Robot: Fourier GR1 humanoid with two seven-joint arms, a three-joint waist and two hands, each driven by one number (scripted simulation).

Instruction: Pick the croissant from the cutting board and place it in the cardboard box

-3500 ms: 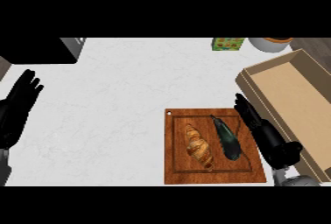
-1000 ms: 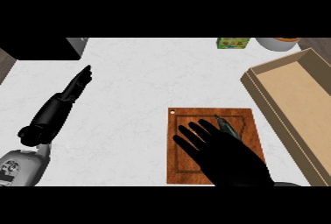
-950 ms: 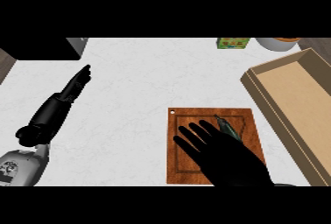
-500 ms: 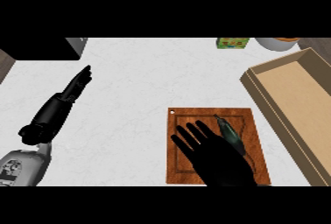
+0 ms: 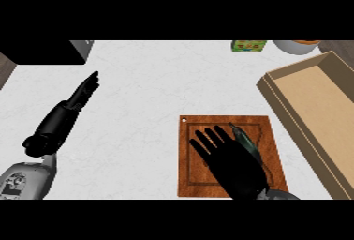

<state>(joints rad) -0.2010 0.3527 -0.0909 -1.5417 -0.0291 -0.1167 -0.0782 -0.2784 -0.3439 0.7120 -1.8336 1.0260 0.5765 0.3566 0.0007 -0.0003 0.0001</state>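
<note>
My right hand (image 5: 232, 164) lies flat over the middle of the wooden cutting board (image 5: 192, 185), fingers straight and spread, pointing away from me. The croissant is hidden beneath it. A dark green vegetable (image 5: 246, 141) shows along the hand's right side on the board. The open cardboard box (image 5: 313, 101) stands to the right of the board, nothing visible inside. My left hand (image 5: 84, 91) stretches out over the white counter at the left, fingers straight, holding nothing.
A small green packet (image 5: 249, 46) and a bowl (image 5: 297, 46) sit at the counter's far edge, right of centre. A dark appliance (image 5: 41, 50) fills the far left corner. Bare white counter lies between my two arms.
My right hand swung from the board's right side onto the board, covering the croissant, and has since slid slightly away from me. My left arm swung inward over the counter and now holds still.
</note>
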